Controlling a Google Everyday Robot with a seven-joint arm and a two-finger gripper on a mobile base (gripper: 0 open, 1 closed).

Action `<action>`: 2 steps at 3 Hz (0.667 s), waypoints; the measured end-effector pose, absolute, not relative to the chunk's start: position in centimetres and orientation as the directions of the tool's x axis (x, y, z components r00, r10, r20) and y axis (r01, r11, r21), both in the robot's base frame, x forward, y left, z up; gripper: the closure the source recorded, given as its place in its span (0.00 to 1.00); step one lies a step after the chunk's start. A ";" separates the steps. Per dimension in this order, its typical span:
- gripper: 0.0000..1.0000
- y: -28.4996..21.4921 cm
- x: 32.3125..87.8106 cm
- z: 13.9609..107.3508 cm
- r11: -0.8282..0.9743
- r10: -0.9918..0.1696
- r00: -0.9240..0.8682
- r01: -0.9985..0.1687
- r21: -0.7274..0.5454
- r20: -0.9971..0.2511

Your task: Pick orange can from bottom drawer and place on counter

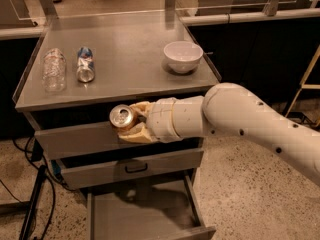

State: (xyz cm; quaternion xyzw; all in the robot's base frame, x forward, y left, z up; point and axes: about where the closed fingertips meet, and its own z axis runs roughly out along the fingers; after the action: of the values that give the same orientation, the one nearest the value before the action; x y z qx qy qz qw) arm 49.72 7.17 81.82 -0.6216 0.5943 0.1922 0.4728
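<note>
My gripper (131, 124) is shut on the orange can (122, 117), whose silver top with pull tab faces the camera. It holds the can in the air in front of the top drawer, just below the front edge of the counter (125, 64). The bottom drawer (145, 216) is pulled open below, with a bare metal floor. My white arm reaches in from the right.
On the counter lie a clear plastic bottle (53, 69) and a blue-and-silver can (85, 64) at the left, and a white bowl (183, 56) stands at the right. The middle drawer (131, 168) has a black handle. Cables hang at the cabinet's left.
</note>
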 end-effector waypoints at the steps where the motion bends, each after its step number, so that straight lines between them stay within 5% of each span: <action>1: 1.00 6.6 50.1 85.7 0.183 -0.550 0.255 -0.892 -0.413 -0.795; 2: 1.00 6.4 50.8 88.3 0.194 -0.572 0.287 -0.863 -0.466 -0.769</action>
State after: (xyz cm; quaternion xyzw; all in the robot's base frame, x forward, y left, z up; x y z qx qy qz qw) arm 50.79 6.42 88.27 -0.6185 0.5799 0.1426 0.5107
